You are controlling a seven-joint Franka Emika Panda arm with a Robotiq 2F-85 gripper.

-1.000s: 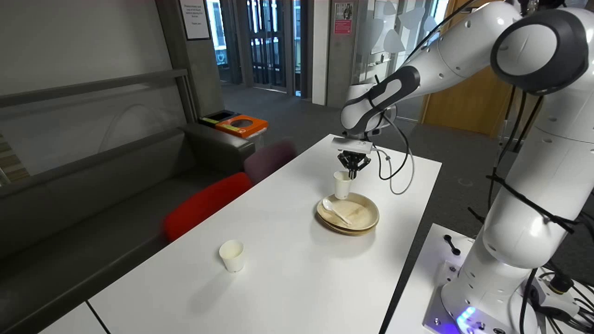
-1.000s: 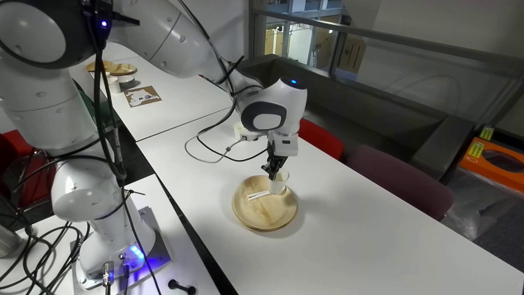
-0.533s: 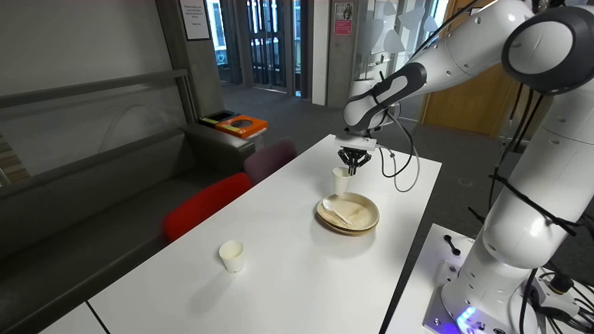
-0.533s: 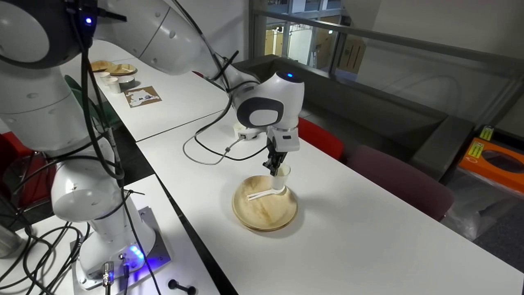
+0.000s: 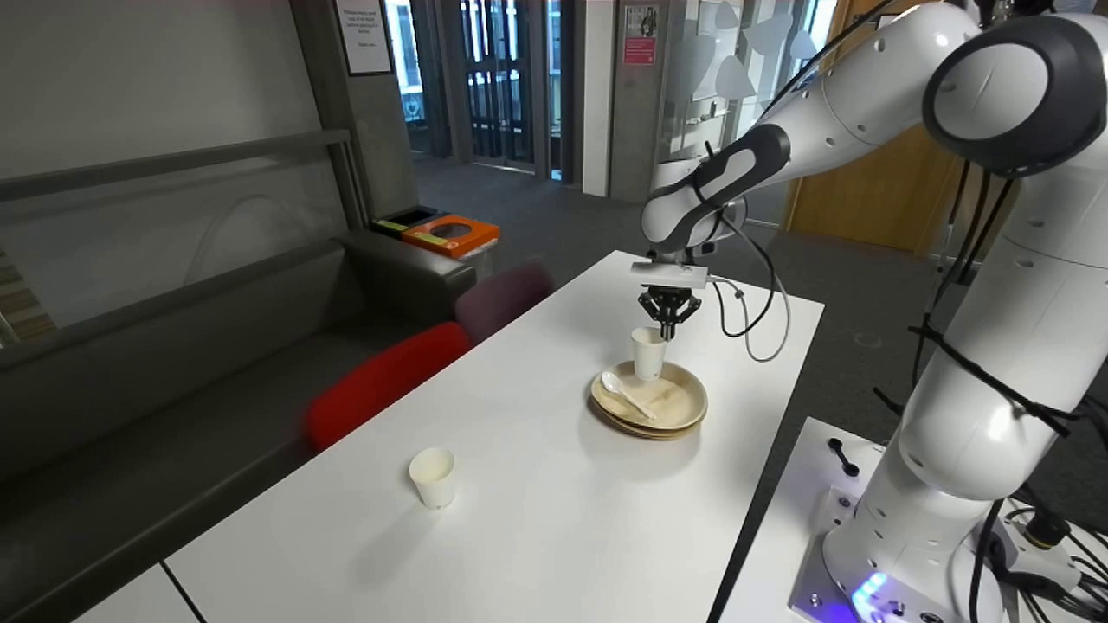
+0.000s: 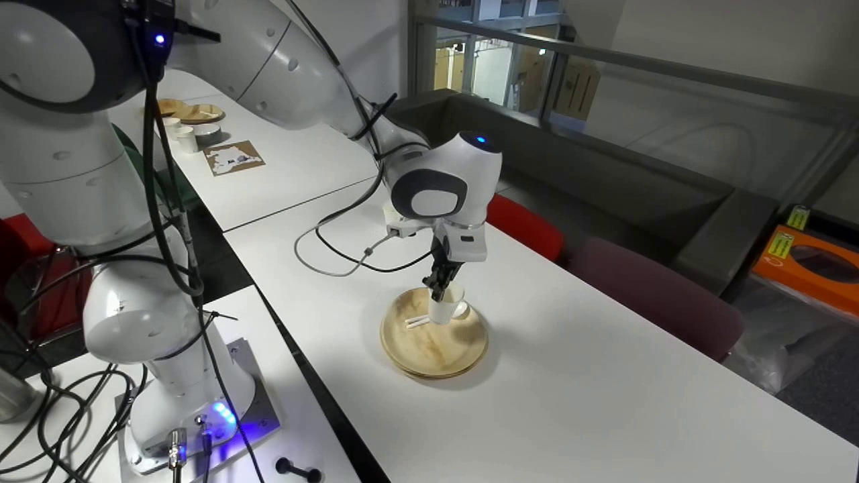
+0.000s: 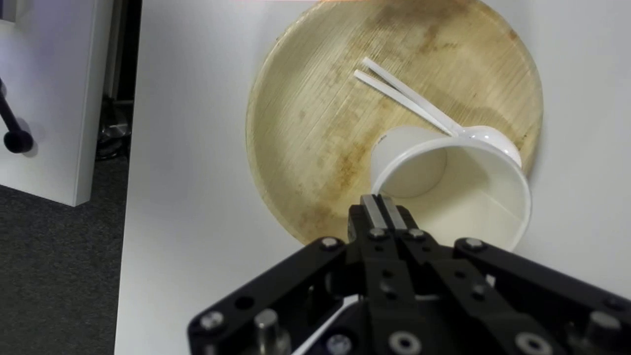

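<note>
Wrist view: spoon (image 7: 488,134) seemingly behind cup (image 7: 456,197)

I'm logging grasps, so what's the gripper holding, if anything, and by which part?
The gripper holds a white cup by one side of its rim.

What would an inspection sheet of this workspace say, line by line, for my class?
Surface: white table with a dark seam.
Handled thing: white cup, over stacked plates; contact with them unclear.
Clutter: white cutlery lying on the plates; second cup standing apart.
Gripper: closed, pinching the white cup's rim.
Cables: black cables along the robot arm; gray cable hanging in a loop.
Surroundings: red chair, purple chair, gray sofa, orange bin lid.
</note>
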